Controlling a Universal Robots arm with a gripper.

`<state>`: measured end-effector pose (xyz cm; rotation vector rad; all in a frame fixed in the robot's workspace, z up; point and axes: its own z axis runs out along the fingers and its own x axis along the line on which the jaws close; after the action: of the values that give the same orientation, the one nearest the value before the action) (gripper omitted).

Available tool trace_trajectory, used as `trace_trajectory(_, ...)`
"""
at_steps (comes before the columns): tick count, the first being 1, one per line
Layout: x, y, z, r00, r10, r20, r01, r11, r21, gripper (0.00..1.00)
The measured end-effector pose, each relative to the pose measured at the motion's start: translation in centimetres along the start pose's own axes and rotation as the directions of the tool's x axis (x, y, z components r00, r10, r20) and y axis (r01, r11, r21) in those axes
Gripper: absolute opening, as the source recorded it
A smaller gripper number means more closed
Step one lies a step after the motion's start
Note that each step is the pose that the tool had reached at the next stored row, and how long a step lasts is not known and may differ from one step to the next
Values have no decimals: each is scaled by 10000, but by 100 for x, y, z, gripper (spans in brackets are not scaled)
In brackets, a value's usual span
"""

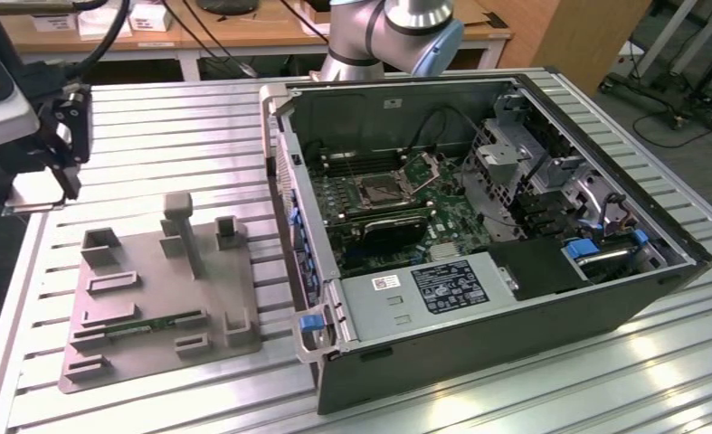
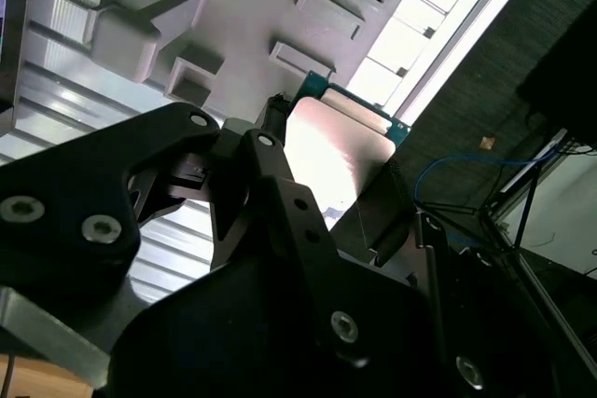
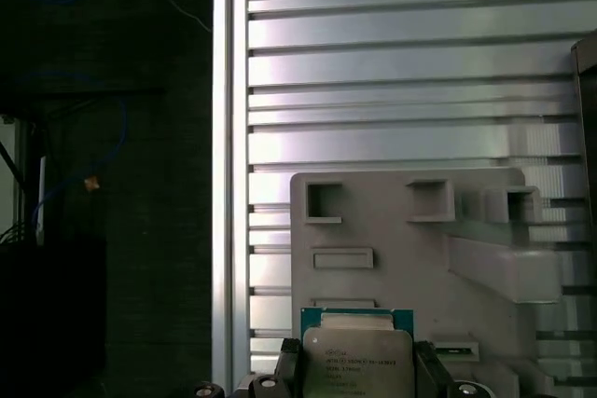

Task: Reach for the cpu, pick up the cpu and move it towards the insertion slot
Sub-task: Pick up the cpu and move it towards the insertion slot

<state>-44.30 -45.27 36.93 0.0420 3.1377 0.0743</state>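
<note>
The cpu (image 3: 356, 353) is a small square chip with a pale metal top and a teal-green rim. My gripper (image 3: 356, 368) is shut on it, one dark finger (image 3: 289, 361) on each side. The second wrist view shows the cpu (image 2: 338, 148) from below, clamped in the black gripper (image 2: 338, 185). In the exterior view the gripper (image 1: 56, 192) hangs over the table's far edge at that view's left, above and beyond the grey tray (image 1: 150, 271). The cpu (image 1: 27, 207) shows there as a thin pale plate. The insertion slot (image 1: 377, 188) lies inside the open computer case with its hinged plate (image 1: 430, 167) raised.
The grey tray has raised posts (image 1: 181, 226) and a narrow green circuit strip (image 1: 150, 323) in one recess. The open computer case (image 1: 477, 298) stands at the exterior view's right, its wall (image 1: 289, 181) between tray and slot. The arm's base (image 1: 392, 36) is behind the case.
</note>
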Motion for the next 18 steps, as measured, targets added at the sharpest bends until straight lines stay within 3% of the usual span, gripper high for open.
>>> trace_trajectory(10, -1, 5, -114, 10000, 24, 2, -24, 10000, 0, 55)
trace_trajectory(18, -49, 6, -120, 10000, 28, 1, -28, 10000, 0, 55)
